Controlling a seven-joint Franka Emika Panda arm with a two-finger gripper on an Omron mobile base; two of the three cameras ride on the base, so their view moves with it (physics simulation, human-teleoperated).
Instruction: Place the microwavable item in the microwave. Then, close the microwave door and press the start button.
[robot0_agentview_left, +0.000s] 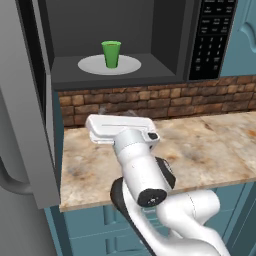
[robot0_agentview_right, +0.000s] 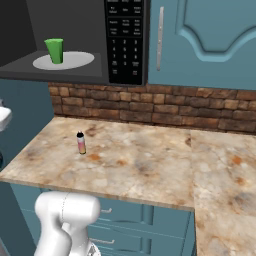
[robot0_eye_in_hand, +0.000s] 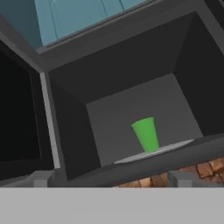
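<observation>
One step of three is seen done: the green cup (robot0_agentview_left: 111, 53) stands upright mid-turntable plate (robot0_agentview_left: 130, 65) inside the microwave (robot0_agentview_left: 165, 30). The door (robot0_agentview_left: 30, 100) is swung open; the start button is unpressed. The gripper's (robot0_eye_in_hand: 109, 180) fingers are parted, empty.

The marbled tan counter (robot0_agentview_right: 140, 160) runs along under the brick backsplash and turns a corner toward the right, sitting on teal drawer fronts. Out on its surface stands a slim pink bottle (robot0_agentview_right: 81, 143) with a black cap, upright, over toward the left part of the top and well clear of the front edge. Up above the counter, the microwave (robot0_agentview_left: 125, 45) has its own floor carrying a white turntable plate (robot0_agentview_left: 92, 64), and the green cup (robot0_agentview_left: 111, 54) stands upright on that plate, roughly at its middle.
</observation>
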